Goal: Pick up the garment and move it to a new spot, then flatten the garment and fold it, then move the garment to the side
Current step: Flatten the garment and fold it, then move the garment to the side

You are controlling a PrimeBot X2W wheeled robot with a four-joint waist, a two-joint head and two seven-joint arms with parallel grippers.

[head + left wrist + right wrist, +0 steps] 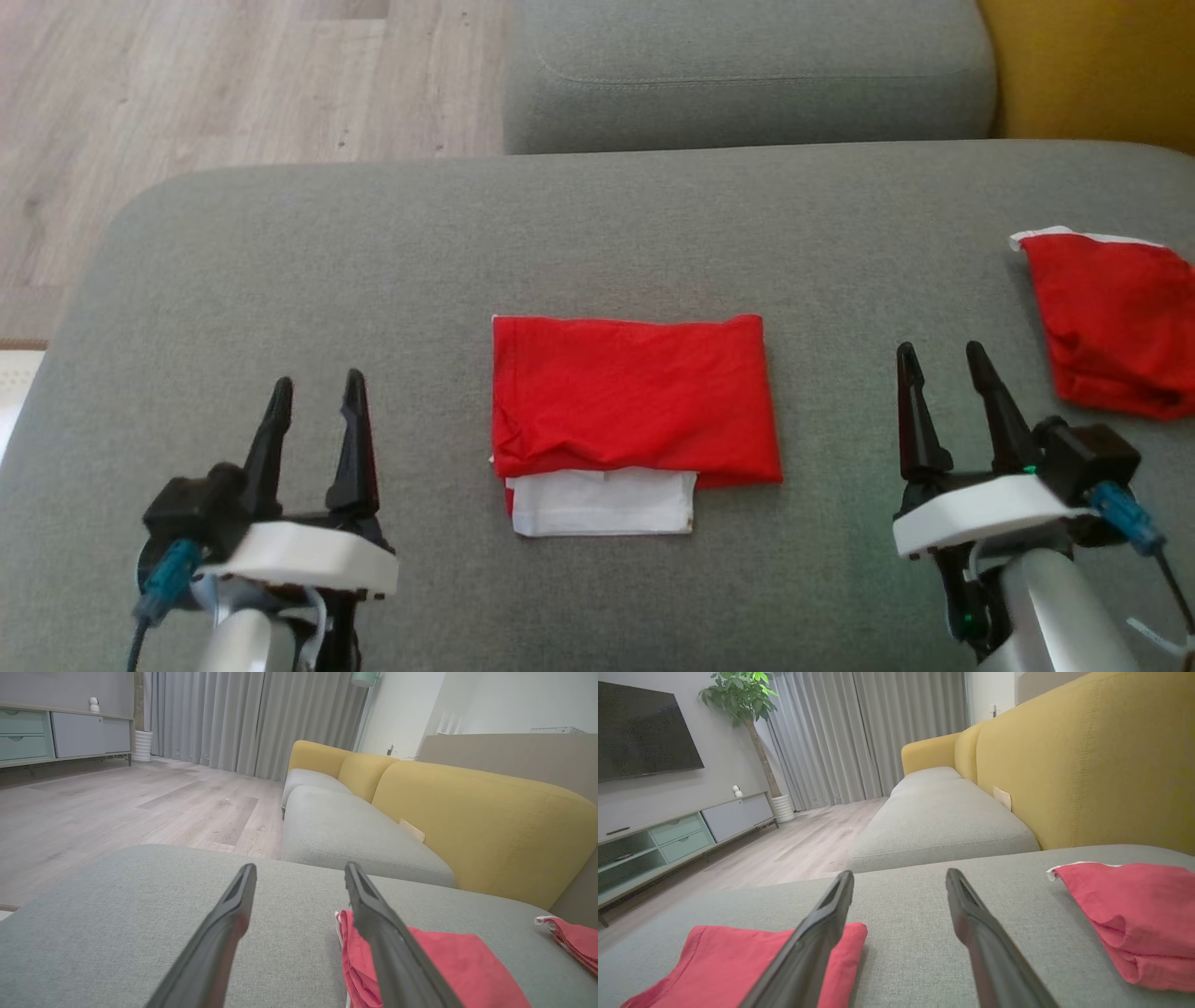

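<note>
My folded red garment (635, 401) lies flat in the middle of the grey sofa seat (373, 261). Its long axis runs left to right, parallel to the seat's near edge, and white cloth shows along the side facing that edge. My left tool (318, 381) and right tool (941, 348) hover either side of it, both spread, empty and clear of the cloth. A 2nd red garment (1116, 322) sits at the seat's right edge.
</note>
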